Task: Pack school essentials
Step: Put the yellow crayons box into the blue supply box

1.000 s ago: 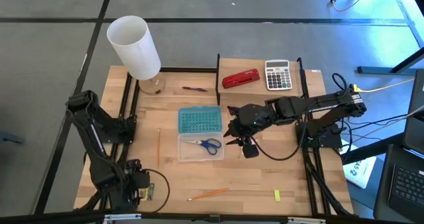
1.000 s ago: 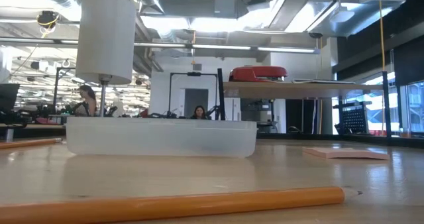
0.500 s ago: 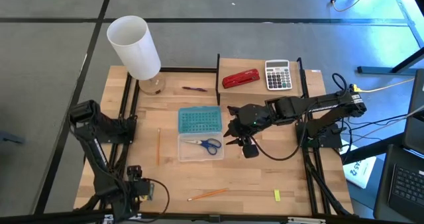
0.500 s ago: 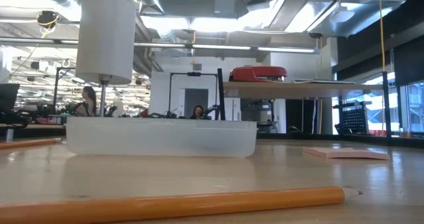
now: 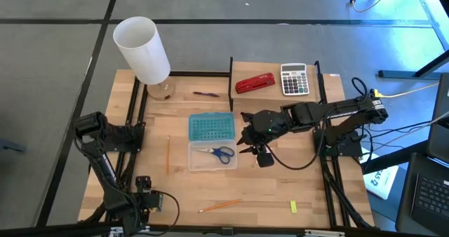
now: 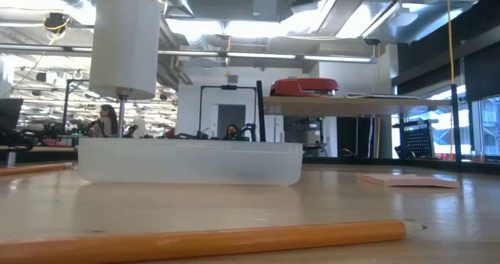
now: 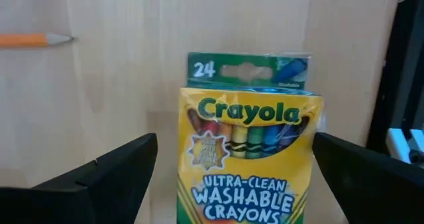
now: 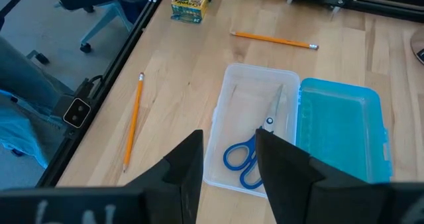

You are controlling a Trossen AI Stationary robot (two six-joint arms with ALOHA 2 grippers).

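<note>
1. My left gripper (image 7: 228, 184) stands at its widest, nothing in it. The crayon box (image 7: 248, 154) lies flat on the table (image 5: 266, 195) roughly between my two fingers (image 7: 99, 184), its green flap on the far end from my wrist.
2. Judged step: take up the crayon box for packing. It reads as nearer the right finger, whose tip overlaps its edge, with bare wood showing only on the left.
3. To do well: centre over the box, then lower until the pads flank the box's long sides, then close slowly. Cardboard will give, so I would stop at first firm contact and not crush it.
4. An orange pencil (image 7: 33, 40) lies ahead and well off to one side; it should not foul the descent.
5. Destination: the open clear case (image 5: 212, 155) with its blue lid (image 5: 210, 127) folded back, well inboard of my gripper. The blue-handled scissors (image 5: 219, 152) already lie inside, so I would lay the box alongside them.
6. My right gripper (image 8: 228, 161) hovers over that case, fingers set narrow with nothing between them. Risk, in my judgement: the arms crowding at the case.
7. Unpacked: a second pencil (image 5: 168, 155), a yellow block (image 5: 293, 206), a dark-red pen (image 5: 205, 94).
</note>
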